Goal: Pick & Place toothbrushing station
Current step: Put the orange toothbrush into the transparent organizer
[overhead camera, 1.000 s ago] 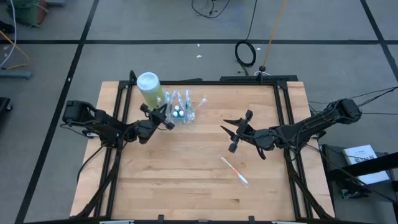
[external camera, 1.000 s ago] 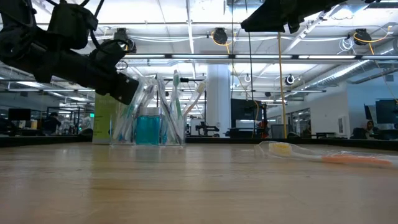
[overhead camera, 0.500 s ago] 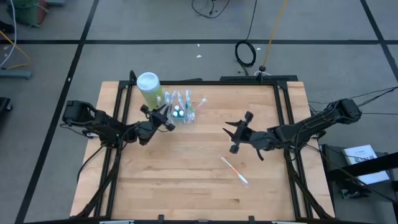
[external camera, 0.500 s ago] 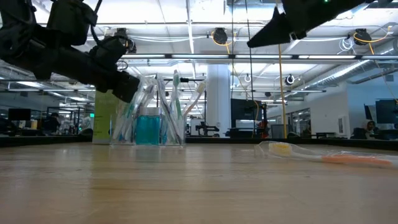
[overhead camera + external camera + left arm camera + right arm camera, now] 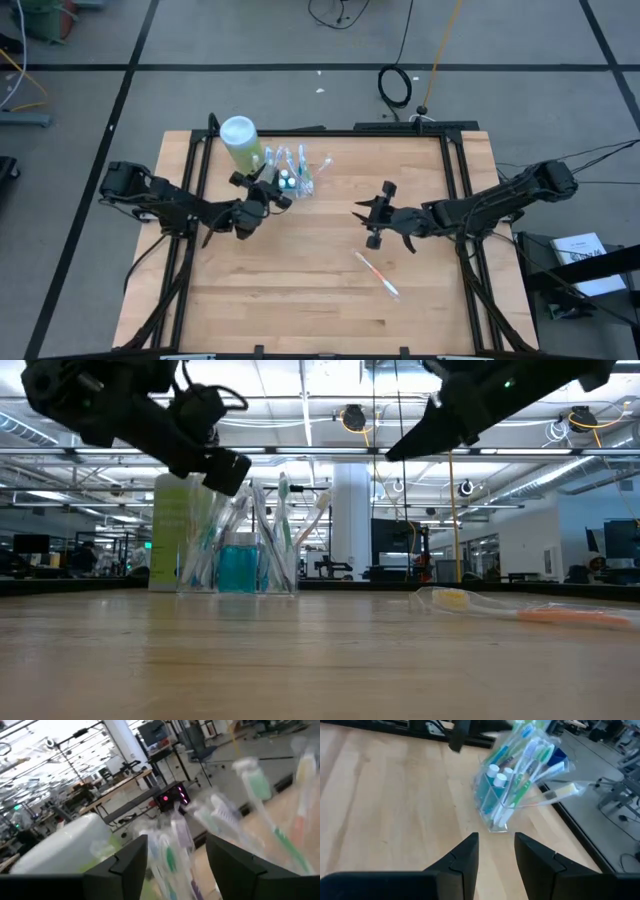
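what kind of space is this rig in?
Probably an open-plan lab or workshop: the low view shows exposed ceiling lights and rows of desks with monitors behind the wooden table; cables trail across the grey floor.

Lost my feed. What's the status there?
Left gripper open beside clear plastic cup of toothbrushes. Right gripper open, mid-table. Wrapped toothbrush loose on table.

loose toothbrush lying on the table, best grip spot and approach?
Grip the toothbrush mid-handle, from straight above, fingers across its length. It lies flat and diagonal on bare wood, apart from everything else, so the sides are free. The right gripper, open, is nearer than the left gripper.
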Controlling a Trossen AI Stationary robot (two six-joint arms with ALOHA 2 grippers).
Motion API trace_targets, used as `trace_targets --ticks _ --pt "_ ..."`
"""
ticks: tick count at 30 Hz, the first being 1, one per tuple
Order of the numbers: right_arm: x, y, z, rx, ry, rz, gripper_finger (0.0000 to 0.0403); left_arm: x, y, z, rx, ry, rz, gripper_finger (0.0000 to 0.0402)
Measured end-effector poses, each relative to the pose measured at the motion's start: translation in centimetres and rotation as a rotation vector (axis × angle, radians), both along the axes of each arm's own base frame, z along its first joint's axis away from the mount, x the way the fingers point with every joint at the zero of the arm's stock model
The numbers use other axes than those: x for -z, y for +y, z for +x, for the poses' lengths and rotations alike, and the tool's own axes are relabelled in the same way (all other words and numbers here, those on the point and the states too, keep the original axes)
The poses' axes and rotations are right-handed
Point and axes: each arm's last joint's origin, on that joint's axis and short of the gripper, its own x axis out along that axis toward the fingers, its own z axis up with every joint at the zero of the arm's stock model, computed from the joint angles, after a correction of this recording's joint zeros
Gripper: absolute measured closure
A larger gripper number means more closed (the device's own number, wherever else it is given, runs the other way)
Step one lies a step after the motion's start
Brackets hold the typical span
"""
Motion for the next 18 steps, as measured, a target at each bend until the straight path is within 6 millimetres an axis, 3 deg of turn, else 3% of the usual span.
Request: trace_targets --ticks 9,18 --pt "0.8 -1.8 0.8 0.047 0.005 0.058 0.0286 -3.7 -4.7 1.6 0.123 -0.056 0.009 0.0183" --pt "0.5 0.1 1.1 -0.206 -0.031 0.179 0.0287 -6.4 -10.7 1.5 0.512 -0.058 -0.013 0.0183"
